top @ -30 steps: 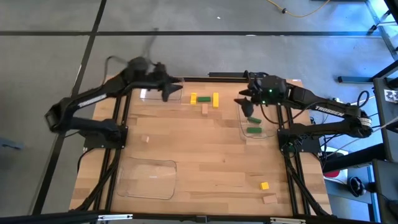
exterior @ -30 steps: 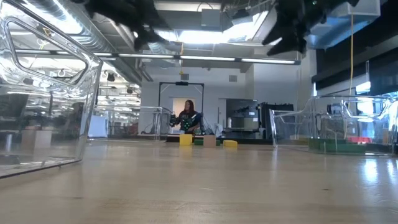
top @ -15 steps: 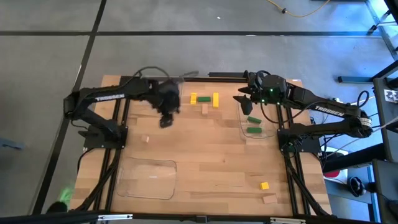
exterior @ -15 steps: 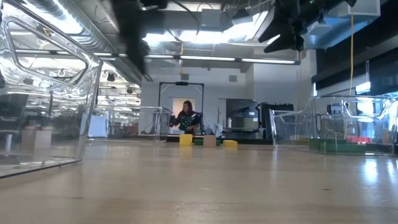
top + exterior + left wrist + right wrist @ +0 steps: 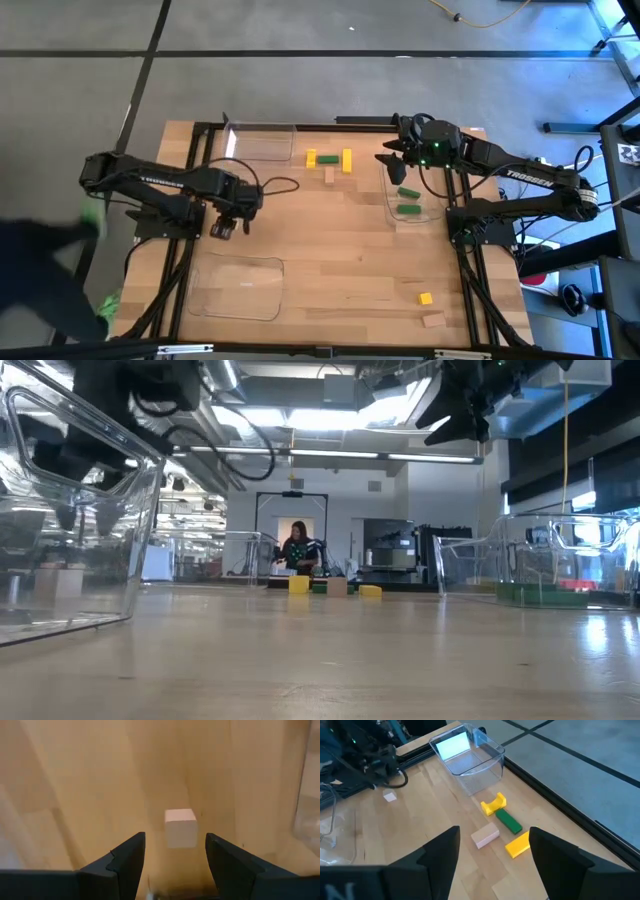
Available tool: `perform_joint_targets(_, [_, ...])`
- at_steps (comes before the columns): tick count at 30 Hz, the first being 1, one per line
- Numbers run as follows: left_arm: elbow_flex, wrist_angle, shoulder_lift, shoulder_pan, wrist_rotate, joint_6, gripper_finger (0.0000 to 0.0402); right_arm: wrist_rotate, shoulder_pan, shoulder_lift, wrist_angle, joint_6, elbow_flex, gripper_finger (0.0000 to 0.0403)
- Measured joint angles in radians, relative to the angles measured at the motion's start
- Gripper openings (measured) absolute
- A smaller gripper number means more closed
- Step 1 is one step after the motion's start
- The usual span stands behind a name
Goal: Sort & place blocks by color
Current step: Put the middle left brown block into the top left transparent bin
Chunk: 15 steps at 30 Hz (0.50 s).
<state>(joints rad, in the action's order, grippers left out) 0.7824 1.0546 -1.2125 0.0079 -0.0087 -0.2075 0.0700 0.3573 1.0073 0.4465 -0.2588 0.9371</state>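
A small tan cube [image 5: 180, 827] rests on the table near its left side. My left gripper [image 5: 224, 228] hangs over it, open and pointing straight down. In the left wrist view its fingers [image 5: 125, 857] stand on either side of the cube, apart from it. My right gripper [image 5: 394, 166] waits open above the right clear tray [image 5: 424, 215], which holds two green blocks [image 5: 408, 192]. At the far middle lie a yellow arch [image 5: 493, 804], a green bar [image 5: 508, 821], a tan bar [image 5: 485, 836] and a yellow block [image 5: 517, 845].
A clear tray [image 5: 262, 142] stands at the far left edge and another [image 5: 238, 288] at the near left. A yellow block [image 5: 425, 298] and a tan block [image 5: 432, 320] lie near the front right corner. Bare wood stretches across the table's middle.
My left gripper has swung from beside the far clear tray toward the table's near and left edges. It has come down and tipped over until it points straight down above the tan cube. Its fingers have stayed open. No block has moved.
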Motion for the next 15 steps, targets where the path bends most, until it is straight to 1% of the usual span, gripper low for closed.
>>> perform_joint_targets(4, [-0.043, -0.003, -0.001, -0.01, 0.028, -0.031, 0.02, 0.0, 0.0, 0.0, 0.0, -0.001, 0.0, 0.0241])
perform_joint_targets(11, [-0.043, -0.075, -0.023, -0.008, 0.025, -0.031, 0.02, 0.001, 0.0, 0.0, 0.0, -0.002, 0.0, 0.0241])
perform_joint_targets(15, [-0.043, -0.069, -0.052, -0.008, 0.025, -0.011, 0.0207, 0.009, 0.0, 0.0, 0.0, 0.0, 0.0, 0.0241])
